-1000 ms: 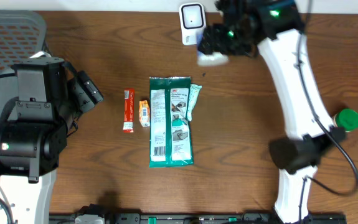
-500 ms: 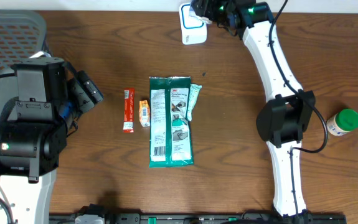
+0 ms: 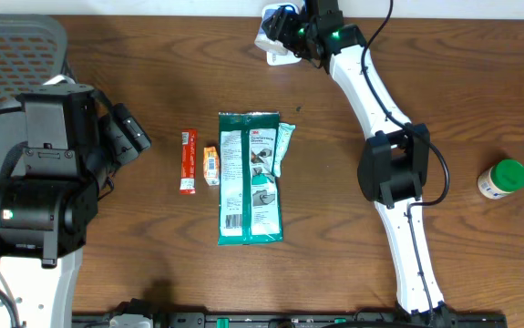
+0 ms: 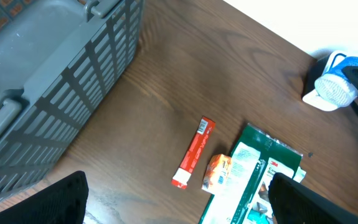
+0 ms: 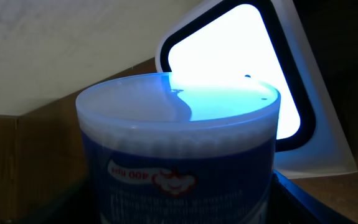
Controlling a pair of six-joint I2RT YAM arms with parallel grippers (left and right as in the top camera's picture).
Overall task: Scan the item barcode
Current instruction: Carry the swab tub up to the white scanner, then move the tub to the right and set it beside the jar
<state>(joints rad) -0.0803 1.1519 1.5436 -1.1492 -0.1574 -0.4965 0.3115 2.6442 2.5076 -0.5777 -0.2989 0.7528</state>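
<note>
Basket [image 3: 15, 41] of grey plastic mesh fills the upper left of the overhead frame, on the brown table [image 3: 152, 73]. Just right of it the left gripper [image 3: 132, 135] hangs over bare wood with its two fingers spread wide and nothing between them. In its own wrist view the dark fingertips stand at the two bottom corners.

Near the centre lie four items. A red stick packet [image 3: 188, 161] comes first, and an orange packet [image 3: 211, 166] lies just beside it. Next is a large green gloves pack [image 3: 251, 178], with a pale green sachet [image 3: 284, 146] tucked at its upper right edge.

At the top centre the right arm reaches to the frame's edge. There the right gripper [image 3: 284, 27] is clamped on the tub [image 5: 177, 162] – a round container with a blue label and a translucent lid. It holds the tub close before the white scanner [image 5: 228, 68], whose window glows bright. The tub's lid catches this blue-white light.

At the far right, well apart from all the rest, a green-capped bottle [image 3: 503, 178] stands upright.
</note>
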